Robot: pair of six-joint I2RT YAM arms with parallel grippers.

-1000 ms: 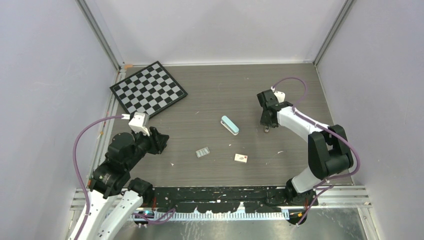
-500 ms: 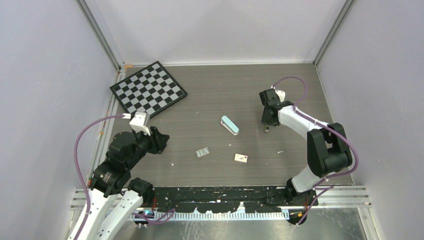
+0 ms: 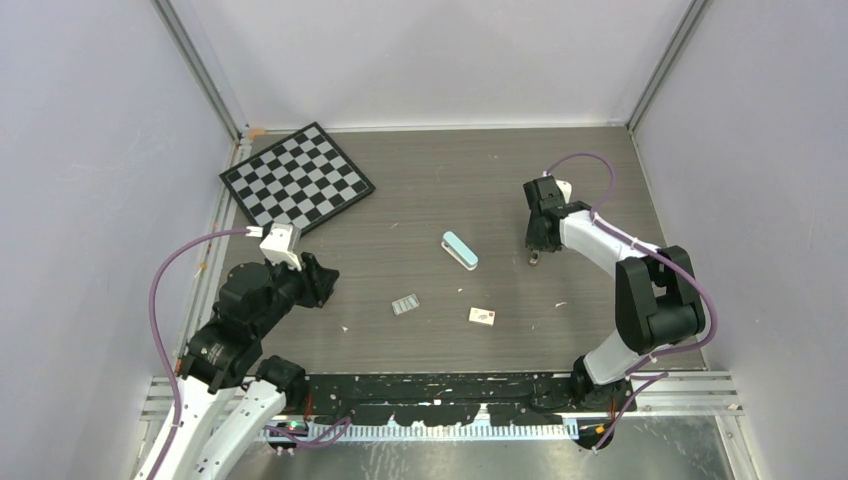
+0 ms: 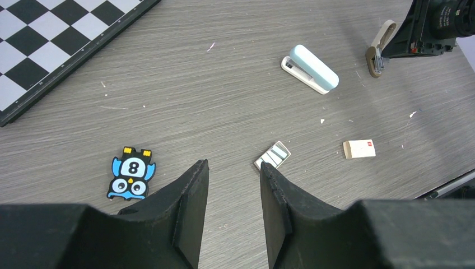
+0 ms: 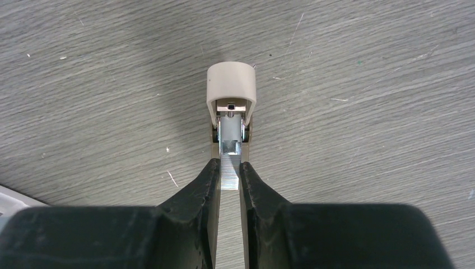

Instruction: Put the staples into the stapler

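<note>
Grey woodgrain table (image 3: 450,190) bears the stapler (image 3: 460,251), pale-blue top over white base.

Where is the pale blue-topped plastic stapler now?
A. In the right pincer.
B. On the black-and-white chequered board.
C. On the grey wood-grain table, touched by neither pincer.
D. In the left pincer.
C: the pale blue-topped plastic stapler lies on the grey wood-grain table, apart from the open left pincer and the right pincer, shut on a silvery ribbed strip.
</note>
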